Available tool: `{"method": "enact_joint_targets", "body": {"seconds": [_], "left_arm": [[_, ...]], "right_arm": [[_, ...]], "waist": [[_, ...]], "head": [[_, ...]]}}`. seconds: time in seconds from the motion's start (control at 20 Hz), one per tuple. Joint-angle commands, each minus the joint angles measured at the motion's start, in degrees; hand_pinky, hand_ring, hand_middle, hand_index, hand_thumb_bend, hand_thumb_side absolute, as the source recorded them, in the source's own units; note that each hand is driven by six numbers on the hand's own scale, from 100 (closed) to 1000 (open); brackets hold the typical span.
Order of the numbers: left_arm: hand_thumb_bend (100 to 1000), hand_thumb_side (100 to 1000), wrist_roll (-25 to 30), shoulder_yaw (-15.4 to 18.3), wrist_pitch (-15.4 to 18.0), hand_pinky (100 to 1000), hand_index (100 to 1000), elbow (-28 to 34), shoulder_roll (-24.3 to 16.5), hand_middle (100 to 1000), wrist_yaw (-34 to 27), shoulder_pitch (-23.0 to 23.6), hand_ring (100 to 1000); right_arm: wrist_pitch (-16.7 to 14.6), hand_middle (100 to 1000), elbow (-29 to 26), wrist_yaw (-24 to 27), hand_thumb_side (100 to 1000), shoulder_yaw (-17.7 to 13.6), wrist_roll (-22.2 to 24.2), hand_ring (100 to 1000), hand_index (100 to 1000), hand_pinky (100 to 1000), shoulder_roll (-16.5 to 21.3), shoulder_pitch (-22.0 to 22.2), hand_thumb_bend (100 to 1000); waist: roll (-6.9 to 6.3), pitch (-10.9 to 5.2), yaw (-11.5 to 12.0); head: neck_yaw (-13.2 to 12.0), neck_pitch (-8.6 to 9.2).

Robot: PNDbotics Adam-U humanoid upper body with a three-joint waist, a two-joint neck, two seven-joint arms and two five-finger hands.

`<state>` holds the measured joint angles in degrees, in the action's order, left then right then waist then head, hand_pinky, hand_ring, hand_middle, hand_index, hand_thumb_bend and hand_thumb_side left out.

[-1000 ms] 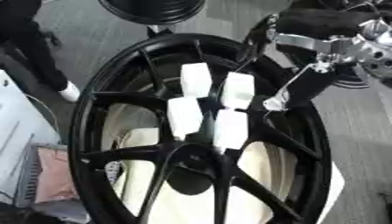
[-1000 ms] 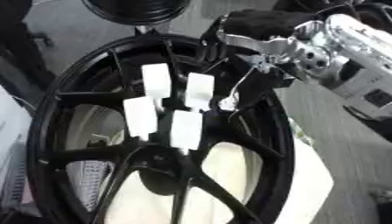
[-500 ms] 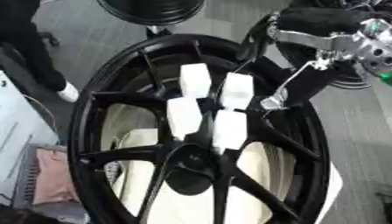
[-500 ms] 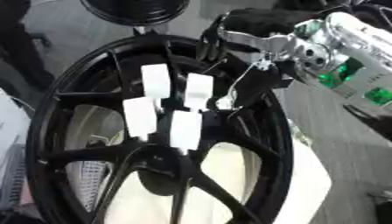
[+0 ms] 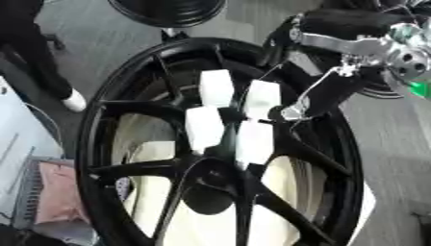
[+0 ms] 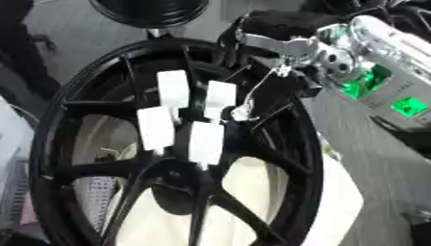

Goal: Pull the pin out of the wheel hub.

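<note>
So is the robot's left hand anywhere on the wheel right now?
No, only the right hand shows, reaching in from the upper right toward the white pins on the wheel hub.

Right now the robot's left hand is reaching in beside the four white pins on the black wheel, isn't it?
Not the left: the left eye view shows the right hand coming in from the upper right beside the four white pins on the black wheel.

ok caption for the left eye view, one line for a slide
Right hand reaches in beside four white pins standing in the black wheel hub.
</note>
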<state>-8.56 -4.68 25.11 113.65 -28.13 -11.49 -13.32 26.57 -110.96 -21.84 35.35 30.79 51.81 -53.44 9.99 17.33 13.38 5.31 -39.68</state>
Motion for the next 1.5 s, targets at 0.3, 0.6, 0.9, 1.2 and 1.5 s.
{"method": "enact_joint_targets", "body": {"seconds": [0.3,0.6,0.9,1.2,1.5], "left_arm": [[100,727,-0.08,0.65,-0.28,773,803,0.95,-0.28,620,0.00,-0.50,626],[100,729,-0.11,0.64,-0.36,774,802,0.95,-0.05,619,0.26,-0.43,625],[100,730,-0.23,0.66,-0.24,774,802,0.95,-0.01,619,0.49,-0.48,625],[100,731,-0.36,0.66,-0.16,774,801,0.95,0.10,618,0.67,-0.44,624],[100,732,-0.41,0.61,-0.21,775,801,0.95,0.16,618,0.74,-0.43,624]], "right_arm": [[1.12,649,0.91,1.16,263,-0.29,-0.65,709,760,777,-0.38,-0.36,499],[2.12,641,1.87,1.26,241,-0.12,-1.12,701,753,771,-1.32,0.05,474],[2.65,640,2.44,1.41,239,-0.03,-1.27,698,752,766,-1.91,0.59,464],[3.16,637,3.12,1.88,243,-0.16,-1.59,694,749,763,-2.10,1.42,453],[3.52,601,3.03,2.46,216,-0.29,-2.05,683,721,760,-2.18,1.56,409]], "waist": [[-0.31,-0.81,0.21],[-0.19,-0.45,0.44],[-0.12,-0.20,0.64],[-0.14,0.04,0.70],[-0.19,0.06,0.71]], "head": [[0.30,0.78],[0.40,0.95],[0.50,1.06],[0.55,1.13],[0.54,1.12]]}}
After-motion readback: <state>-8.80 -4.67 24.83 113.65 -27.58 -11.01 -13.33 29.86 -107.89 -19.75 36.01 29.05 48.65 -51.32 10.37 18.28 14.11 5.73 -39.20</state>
